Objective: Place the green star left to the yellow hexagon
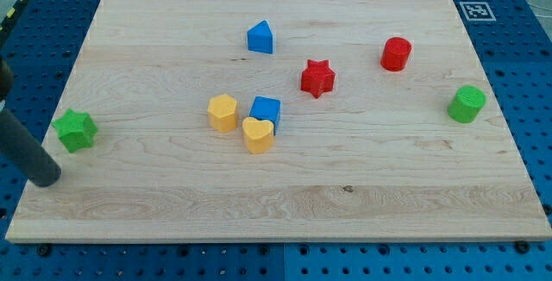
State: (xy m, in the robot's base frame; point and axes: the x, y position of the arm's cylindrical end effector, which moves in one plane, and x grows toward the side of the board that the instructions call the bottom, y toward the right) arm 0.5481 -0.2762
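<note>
The green star (75, 130) lies near the board's left edge. The yellow hexagon (222, 113) sits left of the board's middle, well to the right of the star. My tip (45, 178) rests on the board at the view's lower left, just below and left of the green star, a small gap apart from it. The dark rod rises from the tip toward the view's left edge.
A blue cube (266, 110) and a yellow heart (257, 134) sit right next to the hexagon on its right. A blue block (260, 37) is at the top middle, a red star (317, 78) and a red cylinder (396, 53) are right of centre, and a green cylinder (467, 103) is at the far right.
</note>
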